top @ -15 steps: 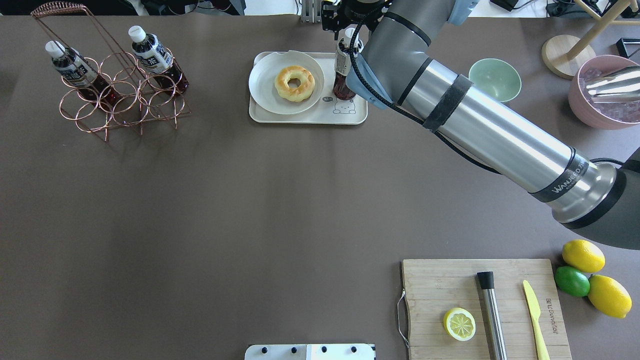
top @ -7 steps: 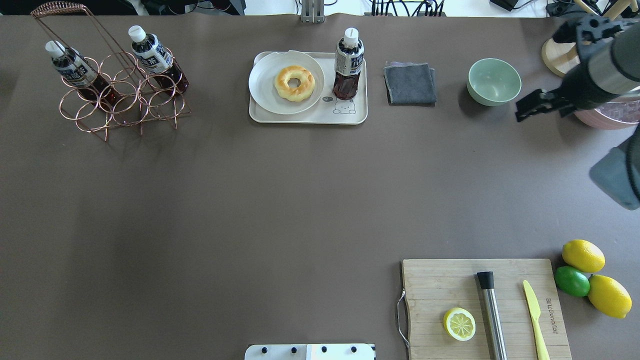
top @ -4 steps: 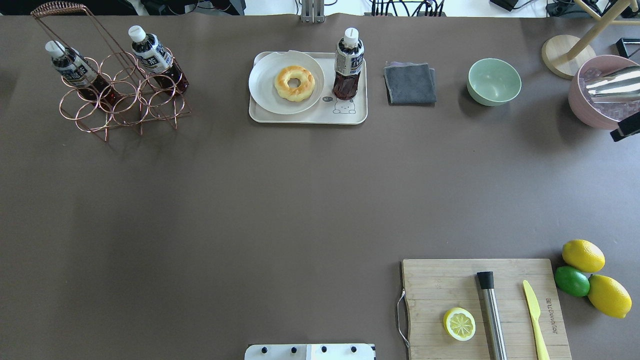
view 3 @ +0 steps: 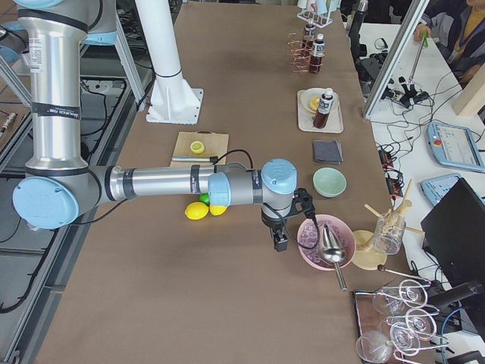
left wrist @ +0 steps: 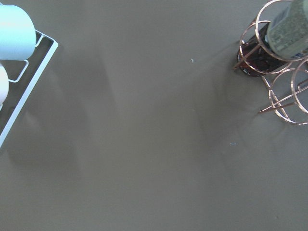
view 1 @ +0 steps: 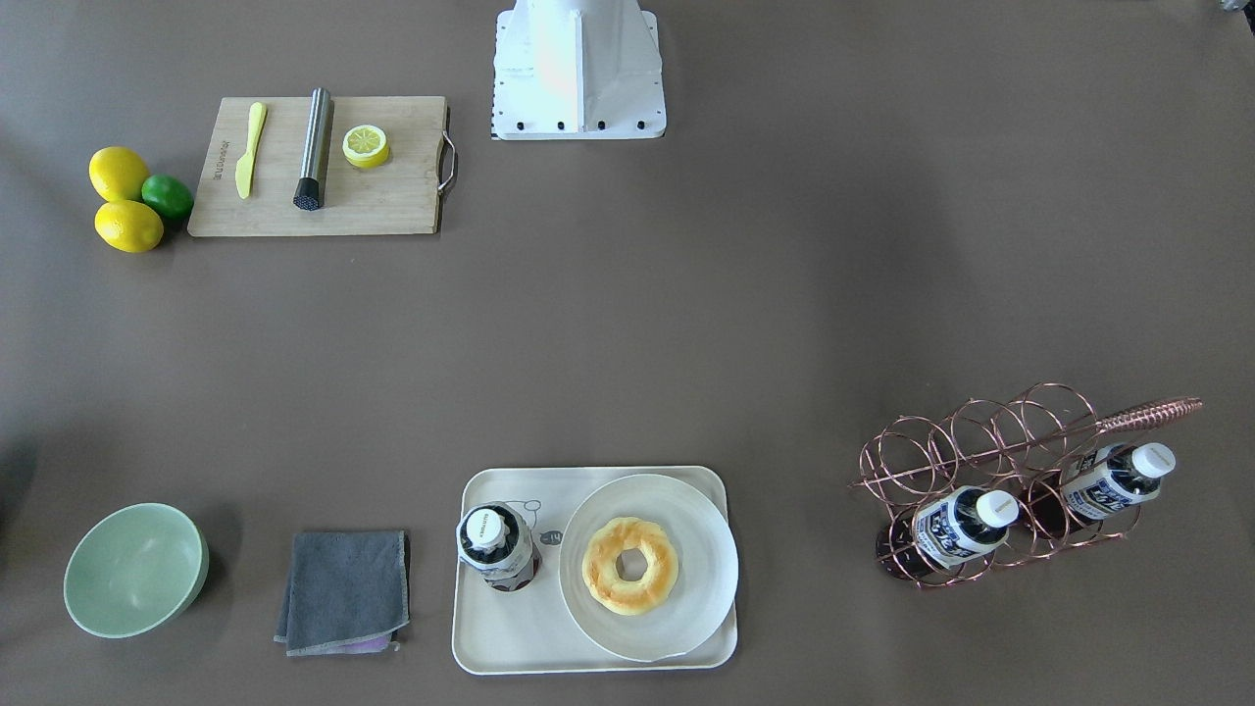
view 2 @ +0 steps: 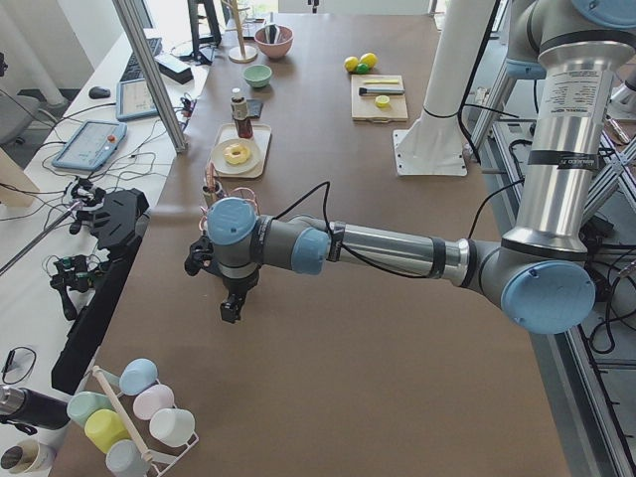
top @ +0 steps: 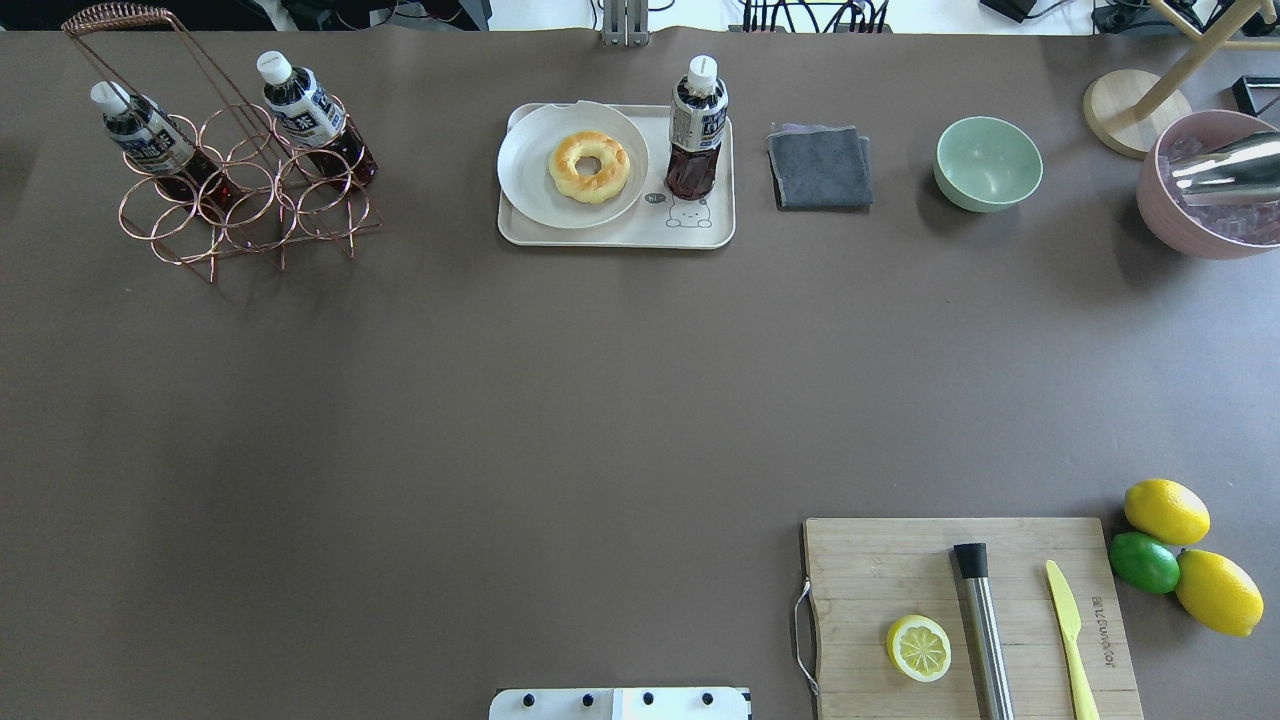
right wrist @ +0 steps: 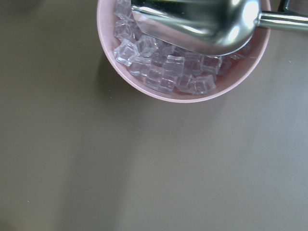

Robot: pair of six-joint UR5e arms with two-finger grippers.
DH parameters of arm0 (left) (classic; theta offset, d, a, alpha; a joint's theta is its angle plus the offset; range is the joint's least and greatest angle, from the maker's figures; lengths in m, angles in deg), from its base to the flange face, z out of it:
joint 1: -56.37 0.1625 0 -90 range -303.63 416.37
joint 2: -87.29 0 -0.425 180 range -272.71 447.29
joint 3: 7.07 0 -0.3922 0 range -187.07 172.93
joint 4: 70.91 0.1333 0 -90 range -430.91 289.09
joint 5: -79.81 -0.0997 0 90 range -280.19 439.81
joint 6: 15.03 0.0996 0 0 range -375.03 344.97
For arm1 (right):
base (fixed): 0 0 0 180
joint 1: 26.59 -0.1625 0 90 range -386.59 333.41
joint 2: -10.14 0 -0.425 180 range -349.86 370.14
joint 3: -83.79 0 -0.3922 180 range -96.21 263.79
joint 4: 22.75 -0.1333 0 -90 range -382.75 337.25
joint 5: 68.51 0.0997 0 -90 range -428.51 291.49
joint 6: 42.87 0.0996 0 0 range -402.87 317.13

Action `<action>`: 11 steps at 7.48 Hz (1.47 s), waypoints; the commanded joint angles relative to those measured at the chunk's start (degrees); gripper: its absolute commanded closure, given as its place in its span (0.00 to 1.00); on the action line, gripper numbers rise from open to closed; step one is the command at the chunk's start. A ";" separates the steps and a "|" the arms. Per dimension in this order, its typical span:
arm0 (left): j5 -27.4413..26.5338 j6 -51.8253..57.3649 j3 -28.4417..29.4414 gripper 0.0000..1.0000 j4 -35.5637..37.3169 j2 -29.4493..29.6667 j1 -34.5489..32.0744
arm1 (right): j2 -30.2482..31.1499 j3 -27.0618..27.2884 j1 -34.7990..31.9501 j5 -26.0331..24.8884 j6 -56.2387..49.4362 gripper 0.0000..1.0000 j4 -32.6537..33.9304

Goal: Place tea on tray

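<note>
One tea bottle (top: pixel 697 125) stands upright on the right part of the cream tray (top: pixel 610 238), above the bear drawing. It also shows in the front-facing view (view 1: pixel 495 545) on the tray (view 1: pixel 510 637). Nothing holds it. Two more tea bottles (top: pixel 303 108) (top: pixel 146 137) lean in a copper wire rack (top: pixel 240 205) at the far left. My left gripper (view 2: pixel 231 310) shows only in the exterior left view, above the table's left end. My right gripper (view 3: pixel 279 243) shows clearly only in the exterior right view, beside a pink bowl. I cannot tell whether either is open or shut.
A white plate (top: pixel 530 170) with a donut (top: pixel 590 166) fills the tray's left part. Right of the tray lie a grey cloth (top: pixel 820 167), a green bowl (top: pixel 988 163) and a pink ice bowl (top: pixel 1190 225) with a scoop. A cutting board (top: pixel 870 570) and lemons (top: pixel 1166 511) are near right.
My right arm has let go of the tea bottle on the tray, swung away to the right and left the overhead view. The bottle stays upright on the tray.
</note>
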 commanded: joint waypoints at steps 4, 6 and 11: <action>-0.19 4.37 8.17 0.03 -4.07 -0.46 -8.49 | 0.88 -1.01 -4.25 -1.00 -2.98 0.00 -0.49; -0.27 5.06 11.25 0.03 -12.93 -4.31 -8.77 | 0.44 0.65 -4.25 -1.17 -2.53 0.00 -0.24; -0.10 3.93 10.39 0.03 -12.36 -3.27 -8.68 | -0.44 0.84 -3.02 -0.73 0.11 0.00 -0.41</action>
